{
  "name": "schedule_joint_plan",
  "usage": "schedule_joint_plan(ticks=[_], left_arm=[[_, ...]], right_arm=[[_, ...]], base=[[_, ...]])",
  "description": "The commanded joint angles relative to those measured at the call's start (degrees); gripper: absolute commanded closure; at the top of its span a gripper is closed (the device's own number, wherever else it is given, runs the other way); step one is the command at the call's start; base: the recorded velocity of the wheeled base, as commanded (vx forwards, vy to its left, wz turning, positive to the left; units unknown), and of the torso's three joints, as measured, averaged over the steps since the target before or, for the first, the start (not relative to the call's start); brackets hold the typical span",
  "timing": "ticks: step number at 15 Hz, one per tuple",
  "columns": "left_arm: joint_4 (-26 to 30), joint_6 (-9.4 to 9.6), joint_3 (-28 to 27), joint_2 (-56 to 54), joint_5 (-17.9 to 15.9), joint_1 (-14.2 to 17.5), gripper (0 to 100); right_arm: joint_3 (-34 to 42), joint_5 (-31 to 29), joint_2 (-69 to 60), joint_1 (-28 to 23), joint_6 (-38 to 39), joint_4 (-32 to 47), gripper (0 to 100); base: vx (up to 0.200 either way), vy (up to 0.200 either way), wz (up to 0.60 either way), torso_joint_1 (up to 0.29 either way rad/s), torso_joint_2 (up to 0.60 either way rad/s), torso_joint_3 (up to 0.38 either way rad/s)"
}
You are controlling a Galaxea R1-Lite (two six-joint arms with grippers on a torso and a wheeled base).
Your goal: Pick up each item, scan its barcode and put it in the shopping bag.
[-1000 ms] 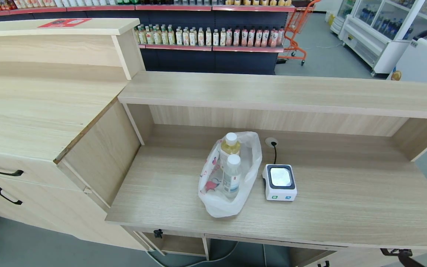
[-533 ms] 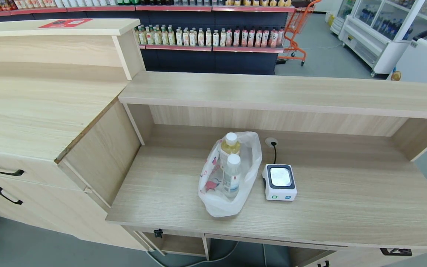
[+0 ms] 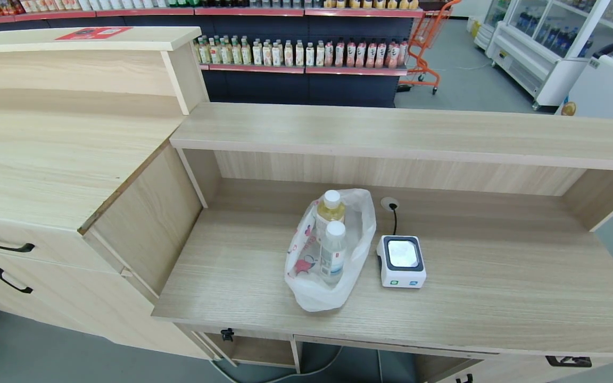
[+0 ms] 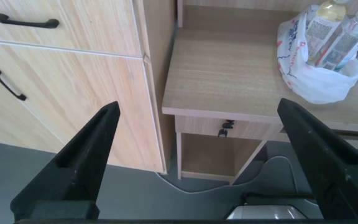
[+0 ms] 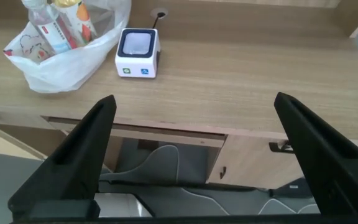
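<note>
wooden counter [image 3: 498, 303], shopping bag [image 3: 314, 300] with two bottles [image 3: 332, 255] upright — caps up, unmoved since earlier, left gripper [image 4: 197, 106] and right gripper [image 5: 194, 99] spread wide

Bright, even light from overhead fills the shop. The scanner [image 3: 401, 260], at 3 o'clock of the shopping bag [image 3: 312, 295], carries a pale glare on its glass window. A soft shadow lies under the upper ledge [image 3: 391, 127] at 12 o'clock, and the floor [image 3: 46, 351] at 7 o'clock is dim. Straight edges bow toward the head view's rim, most at 9 and 3 o'clock. The left gripper [image 4: 199, 106] and right gripper [image 5: 194, 98] show as near-black shapes.
</note>
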Motion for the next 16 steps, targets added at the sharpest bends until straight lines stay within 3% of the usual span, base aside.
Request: schedule_joint_plan(ticks=[1, 3, 16], left_arm=[[0.0, 0.14, 0.0, 0.1, 0.0, 0.0, 0], [0.0, 0.14, 0.0, 0.1, -0.1, 0.0, 0], [0.0, 0.50, 0.0, 0.0, -0.1, 0.0, 0]], right_arm=[[0.0, 0.0, 0.2, 0.0, 0.1, 0.1, 0], [0.0, 0.0, 0.2, 0.0, 0.1, 0.1, 0], [0.0, 0.0, 0.2, 0.0, -0.1, 0.1, 0]], base=[[0.000, 0.000, 0.00, 0.000, 0.00, 0.000], [0.000, 0.000, 0.00, 0.000, 0.00, 0.000], [0.000, -0.200, 0.00, 0.003, 0.00, 0.003]])
